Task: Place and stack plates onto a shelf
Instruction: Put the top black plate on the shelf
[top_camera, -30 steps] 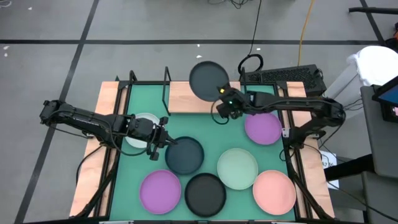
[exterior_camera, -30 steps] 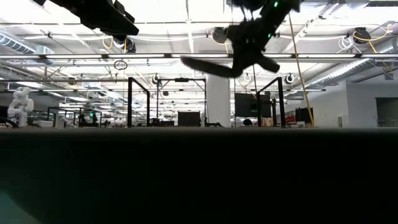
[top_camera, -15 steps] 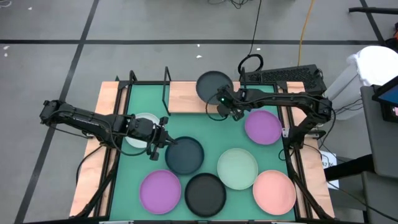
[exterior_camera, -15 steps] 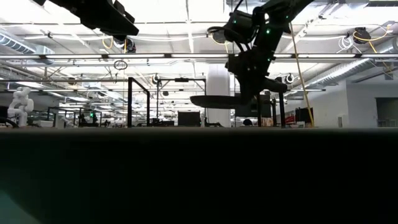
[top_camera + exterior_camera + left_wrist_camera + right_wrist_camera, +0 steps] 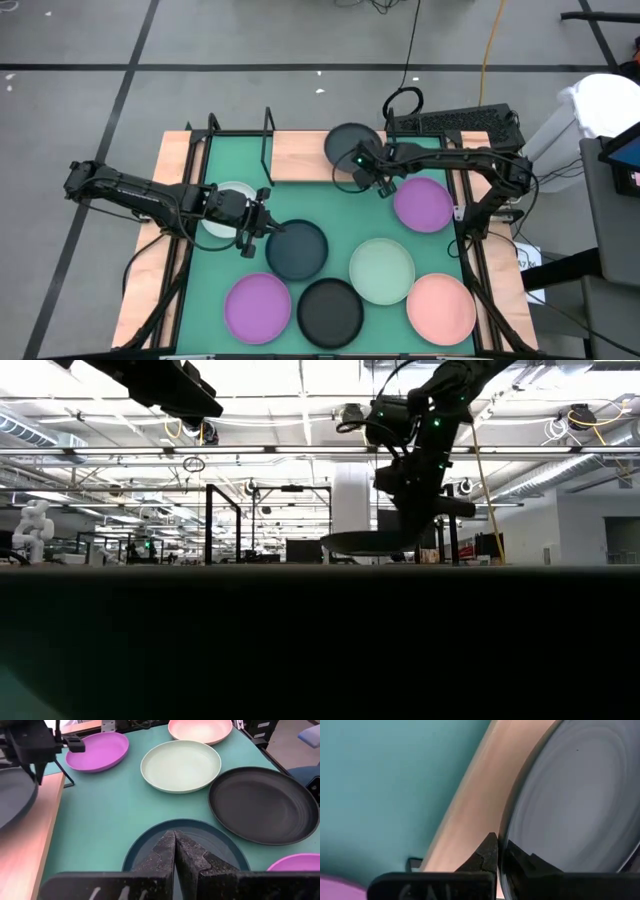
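My right gripper [image 5: 366, 172] is shut on the dark grey plate [image 5: 348, 146], low over the right part of the light-wood shelf [image 5: 296, 156]. In the low view the dark grey plate [image 5: 368, 543] is nearly level. Whether it rests on the board is not visible. My left gripper [image 5: 262, 226] is shut well above the left rim of the dark teal plate [image 5: 298, 250], which lies flat on the green mat. The white plate [image 5: 226, 206] lies under my left arm. My right gripper pinches the dark grey plate's rim [image 5: 506, 845] on its near-right side, one finger on the inside [image 5: 517, 857] and one on the underside [image 5: 487, 852]. The fingers come slanting down from the table's right. My left gripper: its shut fingertips [image 5: 175, 840] do not touch the dark teal plate [image 5: 200, 832].
On the mat lie a purple plate [image 5: 422, 203], the pale mint plate [image 5: 382, 270], the salmon pink plate [image 5: 440, 307], the black plate [image 5: 330, 312] and a second purple plate [image 5: 258, 307]. Black wire posts [image 5: 267, 130] stand at the shelf's far left. Bare board lies left of the grey plate.
My right gripper has gone down toward the shelf and a little to the right, carrying the dark grey plate. The plate was held high and tilted a second ago; now it is low and nearly level over the board.
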Controlling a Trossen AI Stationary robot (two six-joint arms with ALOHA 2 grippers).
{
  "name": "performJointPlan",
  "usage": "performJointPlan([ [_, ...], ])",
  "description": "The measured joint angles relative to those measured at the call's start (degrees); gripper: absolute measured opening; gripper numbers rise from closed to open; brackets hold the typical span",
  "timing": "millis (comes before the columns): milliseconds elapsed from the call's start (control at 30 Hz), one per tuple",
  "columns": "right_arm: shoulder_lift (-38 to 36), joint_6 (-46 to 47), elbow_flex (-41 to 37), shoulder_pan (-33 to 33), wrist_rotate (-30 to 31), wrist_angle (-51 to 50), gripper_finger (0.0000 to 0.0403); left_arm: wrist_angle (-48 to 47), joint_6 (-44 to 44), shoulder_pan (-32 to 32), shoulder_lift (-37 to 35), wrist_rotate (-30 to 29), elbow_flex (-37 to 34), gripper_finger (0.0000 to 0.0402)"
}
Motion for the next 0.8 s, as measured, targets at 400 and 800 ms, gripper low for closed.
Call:
performJointPlan([
  [400, 0.00, 1.65, -3.58, 0.00, 2.11, -0.33, 0.0002, -0.02, -0.41, 0.02, -0.02, 0.00, 0.00, 0.0012],
  [800, 0.00, 2.89, -3.83, 0.00, 1.67, 0.21, 0.0017, -0.03, -0.40, 0.04, -0.02, 0.02, 0.00, 0.0012],
])
